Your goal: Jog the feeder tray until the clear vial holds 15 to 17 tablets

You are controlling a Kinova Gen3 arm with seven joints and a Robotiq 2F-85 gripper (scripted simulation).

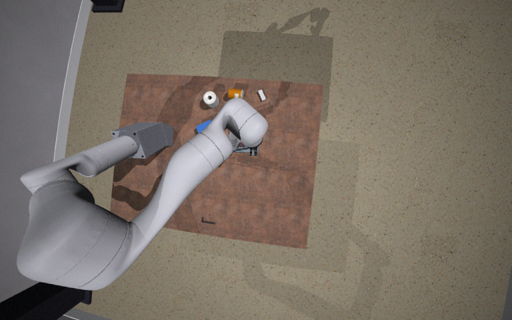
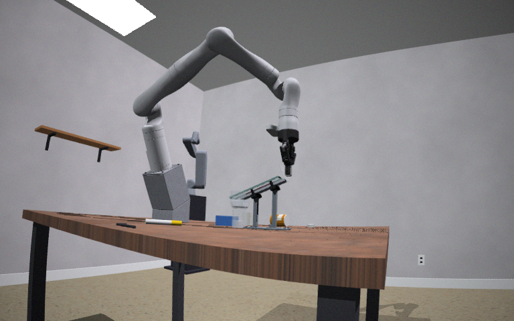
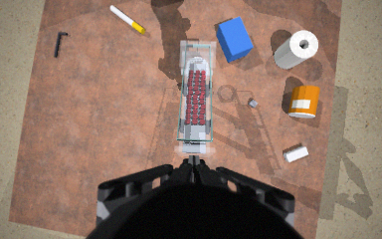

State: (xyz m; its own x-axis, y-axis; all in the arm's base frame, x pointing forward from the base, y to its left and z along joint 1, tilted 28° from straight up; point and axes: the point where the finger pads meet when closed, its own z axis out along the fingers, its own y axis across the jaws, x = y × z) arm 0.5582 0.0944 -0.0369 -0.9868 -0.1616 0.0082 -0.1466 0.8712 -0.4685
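Observation:
The feeder tray [image 3: 196,97] is a narrow clear trough on two posts, tilted down toward its far end. Rows of red tablets [image 3: 196,97] lie in it. In the side view the tray [image 2: 258,187] slopes down to the clear vial [image 2: 239,212], which stands upright on the table under the low end. The vial's mouth [image 3: 196,50] shows faintly past the tray's far end. My gripper [image 2: 288,170] is shut and empty, pointing down just above the tray's raised end, apart from it. Its fingertips [image 3: 193,161] hang over that near end.
A blue box [image 3: 234,39], a white roll [image 3: 296,49], an orange pill bottle [image 3: 303,101], a small white block [image 3: 295,153] and a small grey cap [image 3: 253,103] lie right of the tray. A white and yellow marker [image 3: 127,19] and a black hex key [image 3: 59,43] lie left.

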